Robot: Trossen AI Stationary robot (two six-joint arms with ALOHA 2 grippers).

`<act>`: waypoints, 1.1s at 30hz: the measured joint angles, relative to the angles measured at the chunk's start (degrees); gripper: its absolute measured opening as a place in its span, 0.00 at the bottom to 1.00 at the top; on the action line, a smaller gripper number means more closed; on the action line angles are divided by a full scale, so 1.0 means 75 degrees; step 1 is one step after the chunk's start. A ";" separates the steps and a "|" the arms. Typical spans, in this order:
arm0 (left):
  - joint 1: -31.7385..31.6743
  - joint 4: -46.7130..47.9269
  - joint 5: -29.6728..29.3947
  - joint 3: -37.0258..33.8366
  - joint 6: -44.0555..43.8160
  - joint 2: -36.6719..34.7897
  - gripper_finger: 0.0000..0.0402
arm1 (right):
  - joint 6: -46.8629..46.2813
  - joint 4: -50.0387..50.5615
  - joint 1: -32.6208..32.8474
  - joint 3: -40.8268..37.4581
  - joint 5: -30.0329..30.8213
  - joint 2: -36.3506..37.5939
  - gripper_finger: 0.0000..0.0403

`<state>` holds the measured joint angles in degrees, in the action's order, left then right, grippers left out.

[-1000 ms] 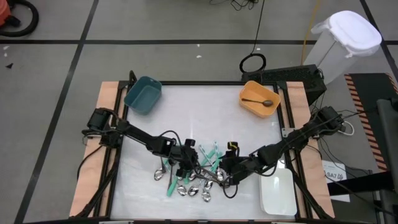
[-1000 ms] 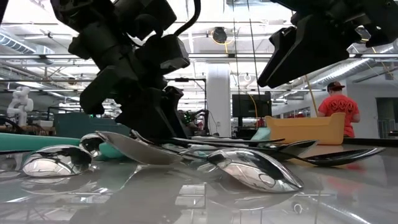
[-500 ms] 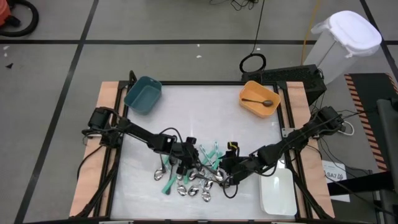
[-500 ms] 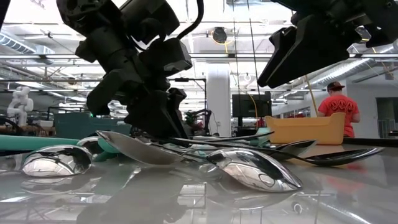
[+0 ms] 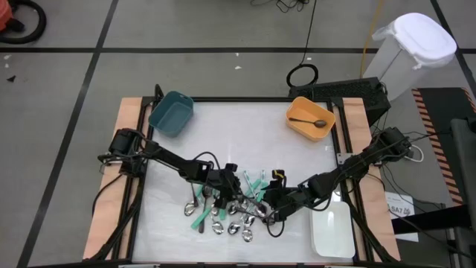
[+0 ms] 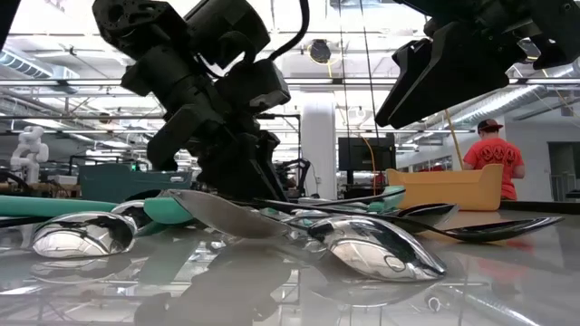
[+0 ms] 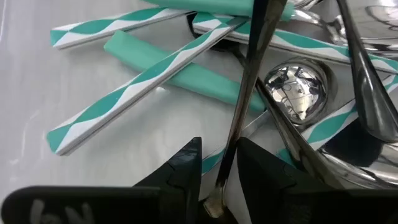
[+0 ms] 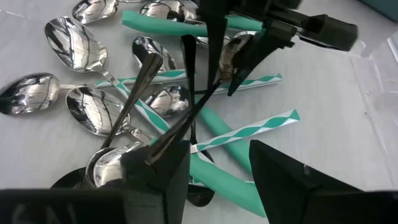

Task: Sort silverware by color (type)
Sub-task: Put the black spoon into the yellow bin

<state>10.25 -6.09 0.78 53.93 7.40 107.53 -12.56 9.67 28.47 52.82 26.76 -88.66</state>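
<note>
A white table (image 5: 245, 134) is seen from above. The left gripper (image 7: 219, 177) is closing on a dark spoon handle (image 7: 245, 99) amid the silverware (image 5: 230, 208), which is heaped near the table's front edge: shiny silver bowls, dark pieces, and teal, white-striped handles. The right gripper (image 8: 214, 168) is held spread just beside the heap. One spoon (image 5: 309, 122) lies in the orange bin (image 5: 297, 112).
</note>
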 joint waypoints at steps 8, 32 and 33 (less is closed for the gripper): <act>-0.0329 0.1682 -0.0143 0.1149 0.0141 0.0033 0.25 | 0.0000 0.0009 0.0000 0.0000 0.0000 0.0000 0.40; 0.0348 0.1210 -0.0866 0.1253 -0.0198 0.0389 0.25 | -0.0204 0.0035 0.0017 0.0003 -0.0192 0.0000 0.40; 0.0366 0.1148 -0.0878 0.1255 -0.0198 0.0380 0.25 | -0.0207 0.0024 0.0017 0.0006 -0.0195 0.0000 0.40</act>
<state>13.00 2.52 -5.81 63.34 5.91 110.37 -14.11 9.85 28.60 52.86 25.30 -88.66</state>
